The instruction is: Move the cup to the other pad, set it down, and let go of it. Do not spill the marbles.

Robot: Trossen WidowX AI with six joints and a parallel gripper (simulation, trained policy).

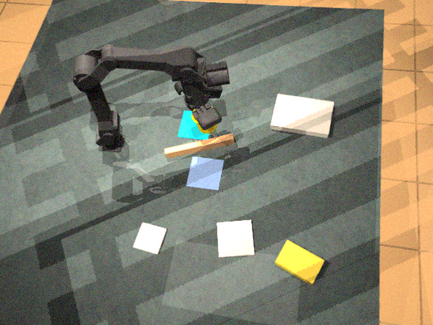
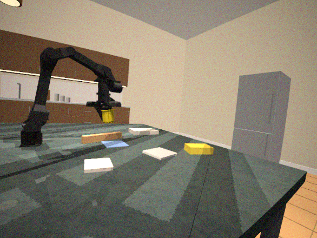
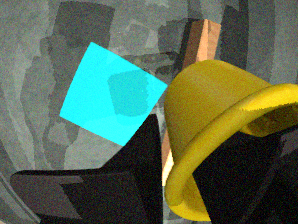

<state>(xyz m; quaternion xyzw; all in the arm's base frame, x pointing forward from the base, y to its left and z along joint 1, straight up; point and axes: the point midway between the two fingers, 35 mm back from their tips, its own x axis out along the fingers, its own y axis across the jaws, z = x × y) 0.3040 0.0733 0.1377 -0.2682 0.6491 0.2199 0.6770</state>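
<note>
The yellow cup (image 1: pixel 210 130) (image 2: pixel 108 116) (image 3: pixel 210 95) hangs in the air, close to upright in the exterior view. My gripper (image 1: pixel 207 117) (image 2: pixel 104 114) (image 3: pixel 165 119) is shut on its wall, one finger outside and the other inside the rim. The cup is well above the table, beside and partly over the cyan pad (image 1: pixel 188 125) (image 3: pixel 85 95) in the top view. The light blue pad (image 1: pixel 205 173) (image 2: pixel 114 144) lies bare on the other side of the wooden bar. Marbles are not visible; the cup's inside is mostly hidden.
The wooden bar (image 1: pixel 199 145) (image 2: pixel 103 137) (image 3: pixel 202 45) lies between the two pads, below the cup's height. A white block (image 1: pixel 303 114) (image 2: pixel 143 131), two white tiles (image 1: pixel 149 238) (image 1: pixel 235 238) and a yellow block (image 1: pixel 299 261) (image 2: pixel 198 149) lie farther off.
</note>
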